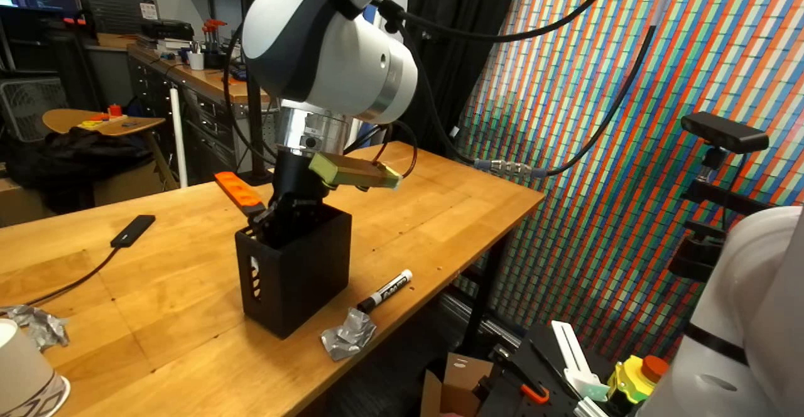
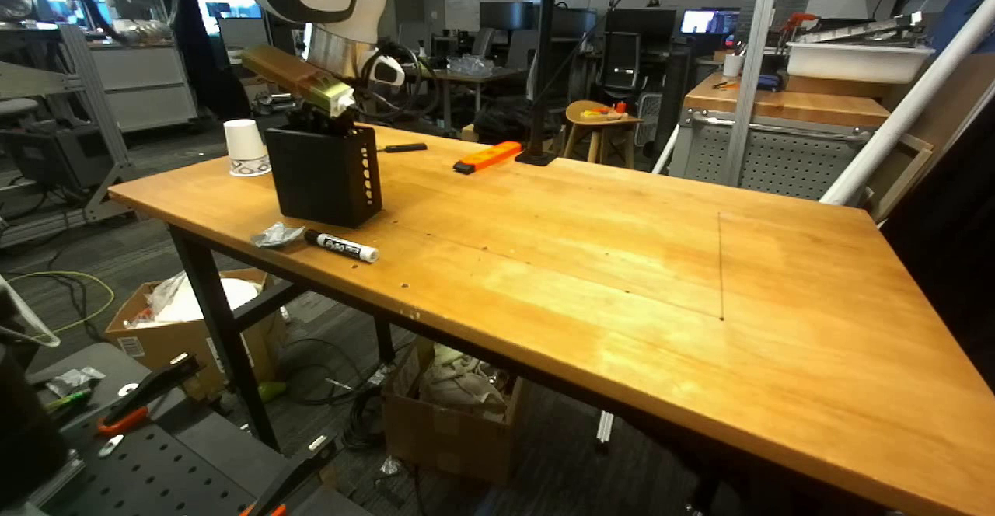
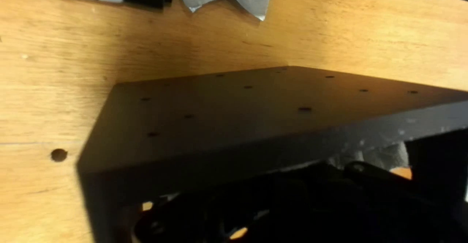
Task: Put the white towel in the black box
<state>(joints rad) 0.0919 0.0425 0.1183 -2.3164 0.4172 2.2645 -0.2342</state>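
The black box (image 1: 314,272) stands upright near the table's front edge, with its open top up and holes in its end walls. It also shows in an exterior view (image 2: 315,178) and from above in the wrist view (image 3: 237,115). My gripper (image 1: 292,219) points down into the box's open top, and its fingers are inside, below the rim. In the wrist view the gripper (image 3: 270,191) is very dark and its fingertips cannot be made out. A greyish-white cloth, seemingly the white towel (image 3: 389,155), shows partly inside the box beside the gripper. Whether the fingers hold it cannot be seen.
A marker (image 1: 386,291) and a crumpled silver piece (image 1: 348,335) lie between box and table edge. An orange cutter (image 2: 490,157) lies by a black post (image 2: 544,57). A paper cup (image 2: 246,147), a black hub (image 1: 133,230) and more foil (image 1: 44,326) are also on the table.
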